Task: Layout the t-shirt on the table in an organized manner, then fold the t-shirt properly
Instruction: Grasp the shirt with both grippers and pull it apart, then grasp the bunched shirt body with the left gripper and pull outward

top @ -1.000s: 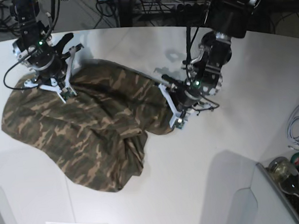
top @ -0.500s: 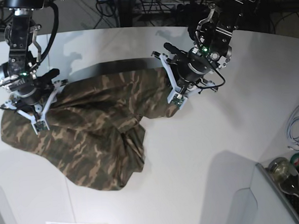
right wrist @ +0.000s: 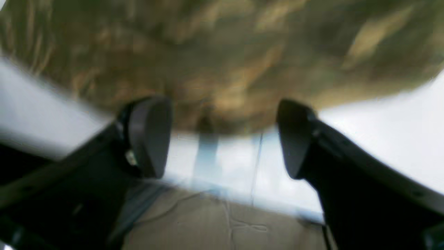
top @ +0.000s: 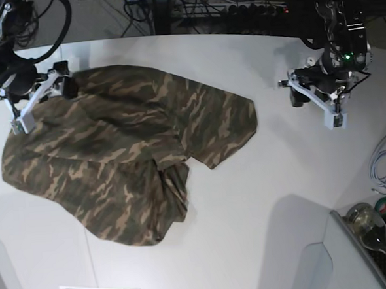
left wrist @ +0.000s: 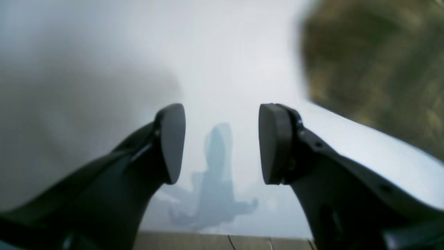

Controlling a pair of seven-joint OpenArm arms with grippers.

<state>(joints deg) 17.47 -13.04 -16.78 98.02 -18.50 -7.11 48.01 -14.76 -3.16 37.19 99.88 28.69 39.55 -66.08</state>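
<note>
The camouflage t-shirt [top: 121, 155] lies rumpled over the left and middle of the white table [top: 280, 178], with one corner folded under near the centre. In the base view my right gripper [top: 43, 104] hangs open over the shirt's far left edge. The right wrist view shows its fingers [right wrist: 149, 135] spread with nothing between them and blurred t-shirt [right wrist: 222, 59] cloth just beyond. My left gripper [top: 316, 107] is open over bare table, well to the right of the shirt. Between its pads [left wrist: 171, 142] only white table [left wrist: 225, 69] shows, with the t-shirt [left wrist: 378, 62] at the upper right.
A coiled white cable [top: 384, 165] lies at the table's right edge. A glass bottle [top: 372, 228] stands behind a grey panel [top: 305, 255] at the lower right. Dark cables [top: 204, 6] and equipment lie past the far edge.
Both grippers opened and let go of the shirt. The left arm swung away to the right, the right arm up and left. The shirt's far edge dropped down, spread wider.
</note>
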